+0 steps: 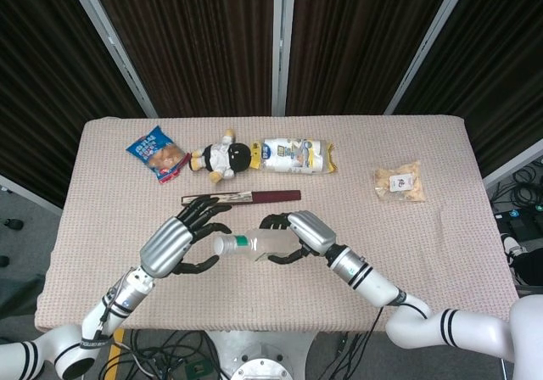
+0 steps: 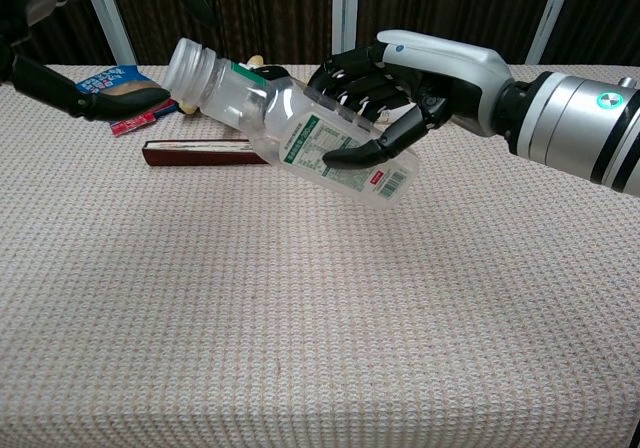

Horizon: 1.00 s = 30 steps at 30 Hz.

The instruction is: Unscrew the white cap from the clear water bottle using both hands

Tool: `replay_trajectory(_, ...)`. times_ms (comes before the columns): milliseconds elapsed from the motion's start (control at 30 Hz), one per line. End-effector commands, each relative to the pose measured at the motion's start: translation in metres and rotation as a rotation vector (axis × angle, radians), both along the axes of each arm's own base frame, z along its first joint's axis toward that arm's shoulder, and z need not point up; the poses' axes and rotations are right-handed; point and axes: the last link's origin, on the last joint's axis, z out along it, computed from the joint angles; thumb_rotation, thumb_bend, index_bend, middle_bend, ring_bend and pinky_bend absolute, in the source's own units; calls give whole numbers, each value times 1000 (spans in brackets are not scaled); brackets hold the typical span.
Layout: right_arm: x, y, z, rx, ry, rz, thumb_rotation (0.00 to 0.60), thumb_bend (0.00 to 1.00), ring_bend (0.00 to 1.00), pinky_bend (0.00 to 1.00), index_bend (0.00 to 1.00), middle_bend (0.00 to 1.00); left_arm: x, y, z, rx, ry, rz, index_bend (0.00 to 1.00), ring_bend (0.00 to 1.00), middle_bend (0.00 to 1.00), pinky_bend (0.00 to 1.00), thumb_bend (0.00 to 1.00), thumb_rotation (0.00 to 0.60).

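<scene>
My right hand [image 1: 299, 231] [image 2: 405, 88] grips the clear water bottle [image 1: 257, 244] [image 2: 300, 133] by its body, holding it above the table, tilted with the neck pointing to my left and slightly up. The white cap [image 1: 223, 245] [image 2: 186, 68] is on the neck. My left hand [image 1: 182, 240] [image 2: 95, 93] is just left of the cap, its fingers spread and curving around it, with a small gap still showing; it holds nothing.
A dark red flat case [image 1: 246, 197] [image 2: 205, 152] lies on the table behind the bottle. Farther back sit a blue snack bag [image 1: 156, 153], a small doll [image 1: 222, 156] and a packaged snack [image 1: 296, 156]. A small cracker packet [image 1: 399, 182] lies at the right.
</scene>
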Motion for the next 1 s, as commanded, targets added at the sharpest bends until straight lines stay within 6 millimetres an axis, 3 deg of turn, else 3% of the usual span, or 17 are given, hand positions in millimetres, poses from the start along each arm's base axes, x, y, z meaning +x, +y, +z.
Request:
replay_trajectory(33,0,0,0,0,-2,-1,600,377,399,547,549,507,0,0,0,0,-1,0,328,40,94,58,312,600)
replay_trajectory(1000,-3,-1,-1,3,-12,-4,600,376,399,547,557,507,0,2,-3,6,-42,24,473,40,110,60,311,600)
